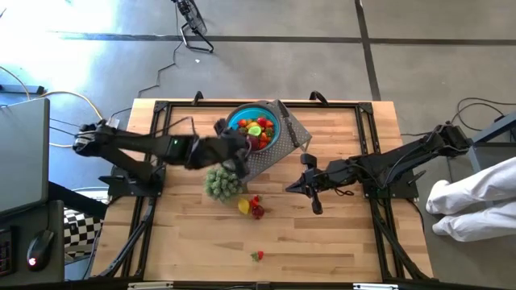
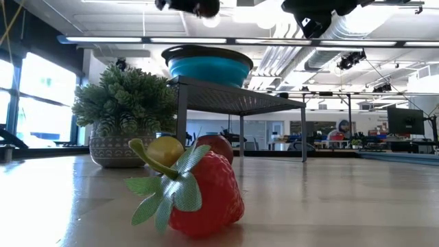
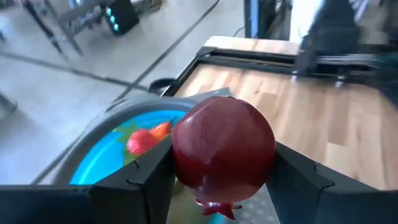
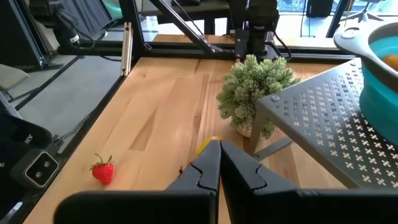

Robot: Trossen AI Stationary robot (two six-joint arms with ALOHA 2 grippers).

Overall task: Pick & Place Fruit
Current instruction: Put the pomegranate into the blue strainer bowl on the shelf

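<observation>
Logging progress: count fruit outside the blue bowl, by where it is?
Held in left gripper: 1, dark red round pomegranate
Table cluster: 2 or 3, yellow piece and red pieces
Alone: 1, small red strawberry
Total: 4 or 5

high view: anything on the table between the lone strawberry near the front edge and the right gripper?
No. In the high view, the wood between the lone strawberry and the right gripper is bare; the other loose fruit lies off that line.

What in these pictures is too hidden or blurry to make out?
- Left gripper: blurred in the high view. The left wrist view shows it holding a dark red fruit.
- Blue bowl: the low view shows only its outside, and its contents are hidden by its wall.
- Fruit beside the potted plant: tiny in the high view, and mostly blocked by the right gripper in the right wrist view.
</observation>
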